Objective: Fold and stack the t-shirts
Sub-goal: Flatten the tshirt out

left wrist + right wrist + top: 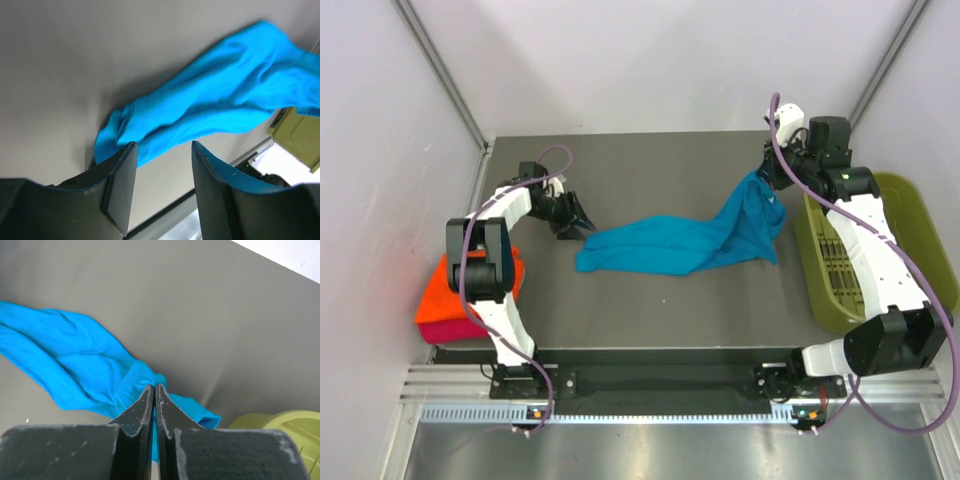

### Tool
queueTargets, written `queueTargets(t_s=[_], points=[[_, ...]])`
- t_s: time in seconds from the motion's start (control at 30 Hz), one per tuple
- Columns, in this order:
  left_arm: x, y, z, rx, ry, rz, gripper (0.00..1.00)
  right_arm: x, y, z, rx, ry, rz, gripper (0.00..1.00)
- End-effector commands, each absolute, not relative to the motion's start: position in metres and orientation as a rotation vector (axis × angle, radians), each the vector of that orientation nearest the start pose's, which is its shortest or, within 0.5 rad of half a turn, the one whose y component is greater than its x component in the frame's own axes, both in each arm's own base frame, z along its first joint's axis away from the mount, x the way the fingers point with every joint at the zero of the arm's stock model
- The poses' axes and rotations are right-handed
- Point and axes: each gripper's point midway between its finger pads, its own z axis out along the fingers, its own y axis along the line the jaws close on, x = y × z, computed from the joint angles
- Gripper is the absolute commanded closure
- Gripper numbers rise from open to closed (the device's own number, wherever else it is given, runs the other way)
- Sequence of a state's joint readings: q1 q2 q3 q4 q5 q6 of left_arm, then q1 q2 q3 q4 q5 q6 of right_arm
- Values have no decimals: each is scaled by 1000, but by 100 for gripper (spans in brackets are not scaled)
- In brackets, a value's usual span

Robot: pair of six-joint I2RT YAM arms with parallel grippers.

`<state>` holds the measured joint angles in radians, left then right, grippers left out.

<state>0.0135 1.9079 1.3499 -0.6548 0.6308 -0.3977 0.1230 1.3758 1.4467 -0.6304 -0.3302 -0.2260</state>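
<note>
A teal-blue t-shirt (670, 243) lies stretched in a crumpled band across the dark table (650, 310). Its right end is lifted, and my right gripper (770, 176) is shut on that end; in the right wrist view the cloth (75, 355) is pinched between the closed fingertips of the gripper (154, 386). My left gripper (576, 226) hovers at the shirt's left end, open, with only bare table between its fingers. In the left wrist view the shirt's edge (200, 105) lies just past the tips of the gripper (164, 145). A folded orange t-shirt (448, 290) sits on a magenta-pink one (450, 328) at the table's left edge.
An olive-green plastic basket (916, 205) stands at the table's right edge beside the right arm, and it shows in the right wrist view (280, 422) and the left wrist view (295, 131). White walls close in the back and sides.
</note>
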Motion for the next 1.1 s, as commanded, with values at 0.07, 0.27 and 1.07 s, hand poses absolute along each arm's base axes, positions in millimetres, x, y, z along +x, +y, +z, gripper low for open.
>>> queueTargets(t_s=[0.07,0.27,1.07], points=[[365,-109,81,-452,2729,-960,49,390,96,310,-542,1953,290,100],[377,-111,73,-463,2727,-971,50,393,97,310,-539,1951,291,100],[399,-111,52,-452,2746,-940,61,396,89,308,-514,1953,272,100]])
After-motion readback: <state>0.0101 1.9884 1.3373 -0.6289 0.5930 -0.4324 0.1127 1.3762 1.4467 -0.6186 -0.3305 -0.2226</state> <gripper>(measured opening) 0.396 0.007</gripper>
